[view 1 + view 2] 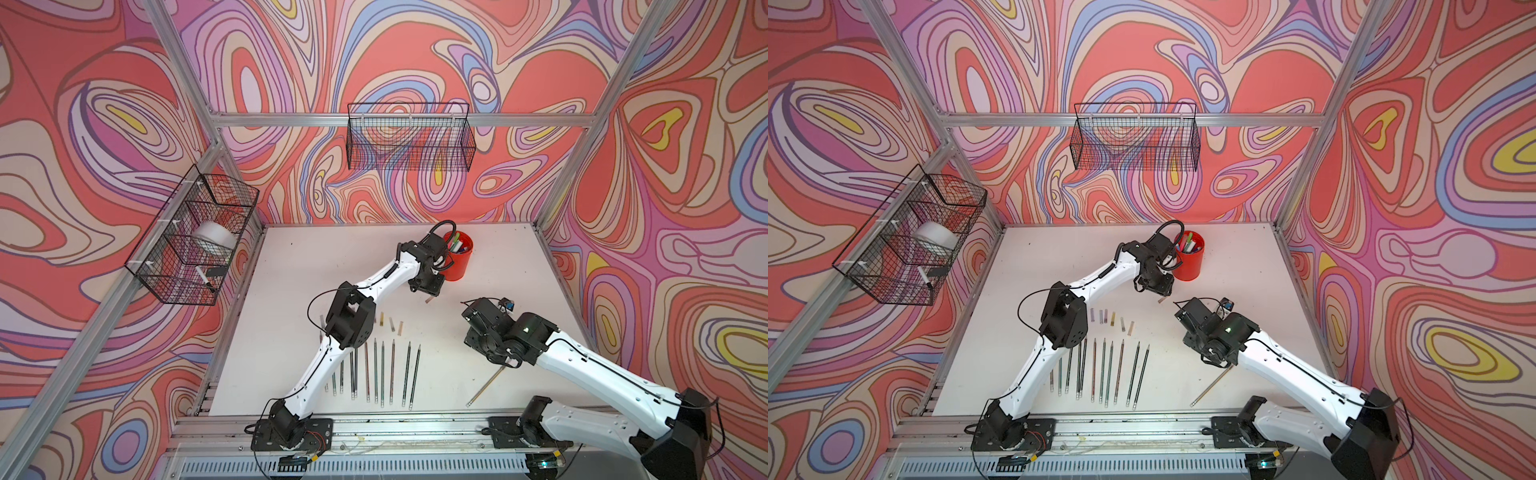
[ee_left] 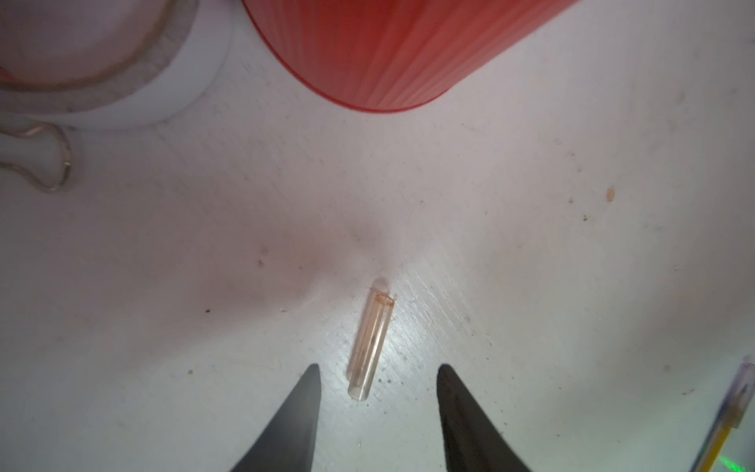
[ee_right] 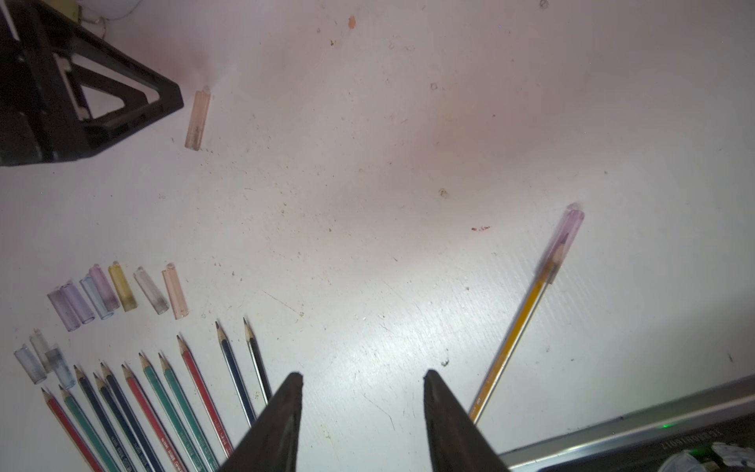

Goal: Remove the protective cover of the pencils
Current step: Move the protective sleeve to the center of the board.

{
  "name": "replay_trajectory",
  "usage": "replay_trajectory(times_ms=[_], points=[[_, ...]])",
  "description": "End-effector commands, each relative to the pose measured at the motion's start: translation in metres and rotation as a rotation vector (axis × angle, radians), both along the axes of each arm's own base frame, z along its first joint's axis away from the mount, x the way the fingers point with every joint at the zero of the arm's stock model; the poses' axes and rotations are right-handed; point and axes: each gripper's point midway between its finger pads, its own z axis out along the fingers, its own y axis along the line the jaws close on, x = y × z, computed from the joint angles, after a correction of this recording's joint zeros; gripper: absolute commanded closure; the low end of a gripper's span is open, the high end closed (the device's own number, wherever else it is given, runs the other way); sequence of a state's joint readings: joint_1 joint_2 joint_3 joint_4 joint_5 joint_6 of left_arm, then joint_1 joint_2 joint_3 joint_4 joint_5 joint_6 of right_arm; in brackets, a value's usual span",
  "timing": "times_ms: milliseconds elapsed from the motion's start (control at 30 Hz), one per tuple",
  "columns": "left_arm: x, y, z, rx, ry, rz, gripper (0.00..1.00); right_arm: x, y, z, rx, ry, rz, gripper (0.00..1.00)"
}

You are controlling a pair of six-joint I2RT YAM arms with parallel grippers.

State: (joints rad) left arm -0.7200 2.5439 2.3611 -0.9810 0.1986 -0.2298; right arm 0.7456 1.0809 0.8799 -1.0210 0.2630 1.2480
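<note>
The desk (image 1: 291,266) lies bare along its left edge and into the back left corner, a broad open stretch. Near the front edge, left of the middle, the pencils (image 1: 376,370) lie side by side with tips toward the back, and the left arm (image 1: 320,370) crosses above the leftmost ones. Just behind their tips sits a row of loose caps (image 3: 122,294), apart from the pencils. Further back, the left gripper (image 2: 378,365) hangs low with its jaws moderately apart and nothing held. A pink cap (image 2: 369,343) lies flat on the desk, its near end between the fingertips and seemingly touching neither. A red cup (image 1: 457,259) stands just beyond, near the back edge. The desk between the two grippers is open. The right gripper (image 3: 362,372) hovers with its jaws likewise apart and empty. Beside it, toward the front right corner, a yellow pencil (image 3: 519,327) lies aslant with a purple cap (image 3: 566,237) on its tip. The strip along the right edge is bare.
</note>
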Motion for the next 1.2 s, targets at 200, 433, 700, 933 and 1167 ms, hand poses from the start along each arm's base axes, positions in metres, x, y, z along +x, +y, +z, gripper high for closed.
replay_trajectory(times_ms=[200, 433, 700, 933, 1167], points=[[0.005, 0.020, -0.019, 0.117, -0.017, -0.016, 0.53, -0.005, -0.001, -0.010, 0.025, 0.014, -0.008, 0.51], [0.002, 0.019, -0.031, 0.129, 0.006, -0.033, 0.55, -0.008, -0.004, -0.012, 0.030, 0.013, -0.017, 0.51], [-0.005, 0.010, -0.034, 0.112, 0.021, -0.055, 0.57, -0.009, -0.004, -0.013, 0.034, 0.016, -0.021, 0.51], [-0.006, 0.021, -0.042, 0.180, 0.017, -0.036, 0.76, -0.012, -0.005, -0.014, 0.049, 0.017, -0.031, 0.51], [-0.016, 0.060, -0.042, 0.348, 0.049, 0.087, 0.82, -0.019, -0.013, -0.022, 0.040, 0.050, -0.093, 0.50]])
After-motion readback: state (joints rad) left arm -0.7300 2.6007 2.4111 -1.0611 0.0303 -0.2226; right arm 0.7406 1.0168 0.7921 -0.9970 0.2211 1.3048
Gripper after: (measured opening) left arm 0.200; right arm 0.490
